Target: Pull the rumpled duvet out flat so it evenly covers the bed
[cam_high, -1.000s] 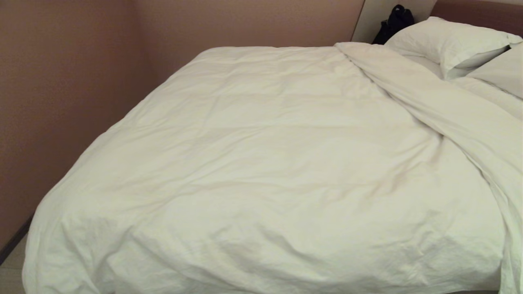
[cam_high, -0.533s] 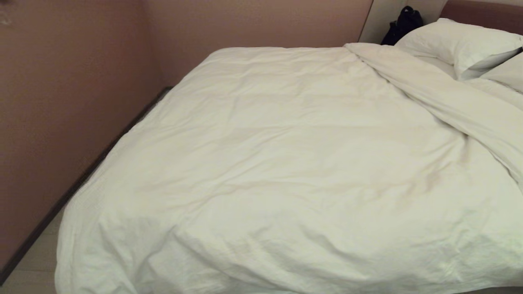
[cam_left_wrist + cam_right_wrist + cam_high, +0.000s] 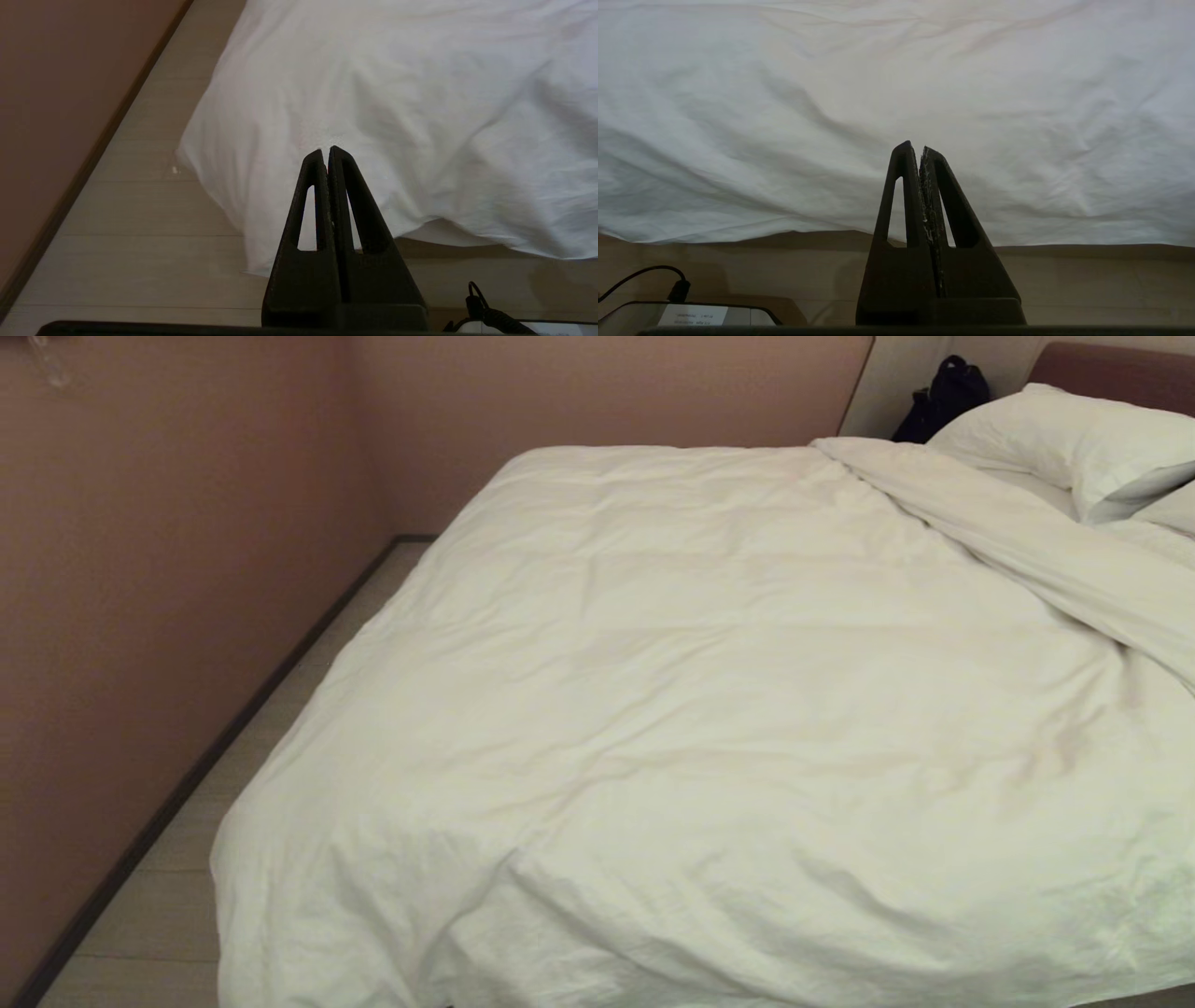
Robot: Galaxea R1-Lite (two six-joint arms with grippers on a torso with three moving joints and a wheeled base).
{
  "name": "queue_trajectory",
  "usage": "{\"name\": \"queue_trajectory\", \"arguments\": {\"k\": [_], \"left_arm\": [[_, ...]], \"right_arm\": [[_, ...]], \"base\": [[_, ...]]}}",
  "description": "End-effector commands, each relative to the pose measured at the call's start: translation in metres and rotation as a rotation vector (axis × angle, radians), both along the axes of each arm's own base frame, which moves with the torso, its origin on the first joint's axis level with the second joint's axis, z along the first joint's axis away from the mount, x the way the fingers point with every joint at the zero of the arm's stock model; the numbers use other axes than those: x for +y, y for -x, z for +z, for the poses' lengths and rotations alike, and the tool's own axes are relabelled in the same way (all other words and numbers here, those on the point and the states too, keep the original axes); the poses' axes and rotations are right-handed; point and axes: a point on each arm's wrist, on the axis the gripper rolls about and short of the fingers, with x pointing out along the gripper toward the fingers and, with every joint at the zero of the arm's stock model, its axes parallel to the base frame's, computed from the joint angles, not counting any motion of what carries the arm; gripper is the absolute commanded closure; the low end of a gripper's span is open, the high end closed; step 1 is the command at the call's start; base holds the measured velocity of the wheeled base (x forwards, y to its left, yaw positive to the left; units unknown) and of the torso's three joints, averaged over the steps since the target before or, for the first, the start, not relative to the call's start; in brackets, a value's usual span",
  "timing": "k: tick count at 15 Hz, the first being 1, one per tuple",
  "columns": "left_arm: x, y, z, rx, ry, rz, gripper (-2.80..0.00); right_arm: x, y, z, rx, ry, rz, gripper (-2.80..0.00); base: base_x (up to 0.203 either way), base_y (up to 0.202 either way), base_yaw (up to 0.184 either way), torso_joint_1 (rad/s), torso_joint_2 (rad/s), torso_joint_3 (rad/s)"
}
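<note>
Overhead first, head view: white duvet [image 3: 709,709] spreads across most of the bed [image 3: 1111,364], puffy, softly creased, its top edge folded back in a long diagonal roll toward the pillows [image 3: 1074,439]. Brownish padded headboard shows at the far right corner. Dark bag [image 3: 943,392] sits beyond the pillows against the pale wall strip. Pinkish-brown wall [image 3: 168,569] runs along the robot's left, with a narrow strip of pale plank floor [image 3: 159,905] and dark skirting between wall and bed. Neither arm shows.

Left wrist view: left gripper [image 3: 326,150], black, tapered, slotted fingers pressed together, holding nothing, hangs apart from the duvet's [image 3: 397,116] drooping near corner. Corner cloth drapes down to the floor [image 3: 140,210]. Black cable [image 3: 486,312] near the camera edge.

Right wrist view: right gripper [image 3: 915,148] likewise closed and empty, inner pads scuffed. Duvet [image 3: 878,93] hangs over the bed's side in shallow wrinkles; tan floor [image 3: 1087,280] below; cable and labelled box [image 3: 691,315] close by.
</note>
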Motion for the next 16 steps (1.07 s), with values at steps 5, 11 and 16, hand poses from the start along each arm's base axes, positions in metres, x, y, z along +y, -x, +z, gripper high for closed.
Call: {"name": "queue_trajectory", "arguments": {"k": [5,11,16], "left_arm": [[0.0000,0.0000,0.0000,0.000,-0.002,0.000,0.00],[0.0000,0.0000,0.0000,0.000,-0.001,-0.001,0.00],[0.0000,0.0000,0.0000,0.000,0.000,0.000,0.00]], "right_arm": [[0.0000,0.0000,0.0000,0.000,0.001,0.002,0.00],[0.0000,0.0000,-0.0002,0.001,0.001,0.000,0.00],[0.0000,0.0000,0.0000,0.000,0.001,0.000,0.00]], "base": [[0.000,0.197,0.000,0.002,0.00,0.001],[0.000,0.197,0.001,0.003,0.00,0.003],[0.000,0.197,0.000,0.004,0.00,0.002]]}}
